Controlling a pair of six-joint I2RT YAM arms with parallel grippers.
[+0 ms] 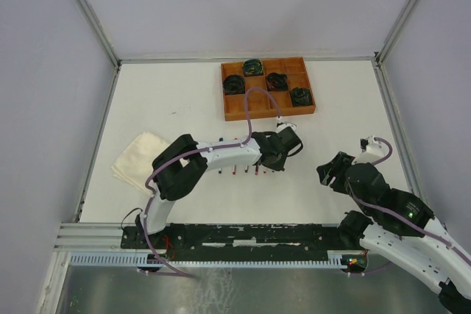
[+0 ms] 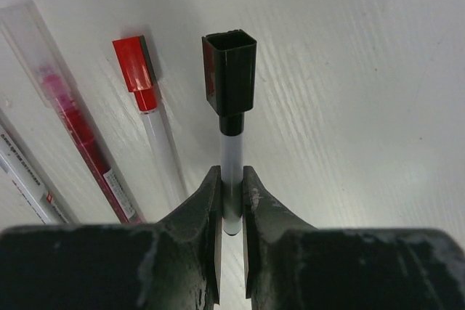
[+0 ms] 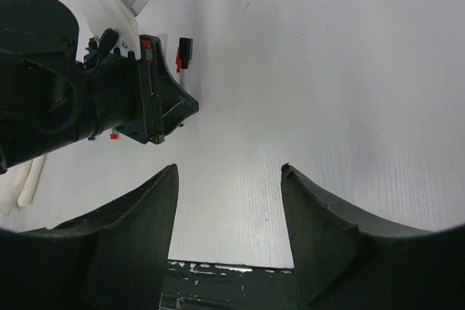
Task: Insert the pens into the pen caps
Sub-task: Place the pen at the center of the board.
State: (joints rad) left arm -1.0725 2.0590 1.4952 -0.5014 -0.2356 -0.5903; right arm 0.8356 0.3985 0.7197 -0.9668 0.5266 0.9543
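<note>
My left gripper (image 2: 231, 173) is shut on the white barrel of a pen (image 2: 231, 143) just above the table. A black pen cap (image 2: 231, 78) sits on that pen's far end. Beside it lies a second white pen (image 2: 161, 154) wearing a red pen cap (image 2: 134, 63), and further left are more pens (image 2: 73, 125). From above, the left gripper (image 1: 283, 145) hovers at the right end of a row of pens (image 1: 243, 170). My right gripper (image 3: 229, 172) is open and holds nothing; it stands off to the right (image 1: 333, 170) of the left gripper.
An orange compartment tray (image 1: 269, 115) at the back holds dark coiled cable bundles (image 1: 234, 84). A folded cream cloth (image 1: 140, 159) lies at the left. White walls enclose the table, and a dark rail (image 1: 235, 237) runs along its near edge.
</note>
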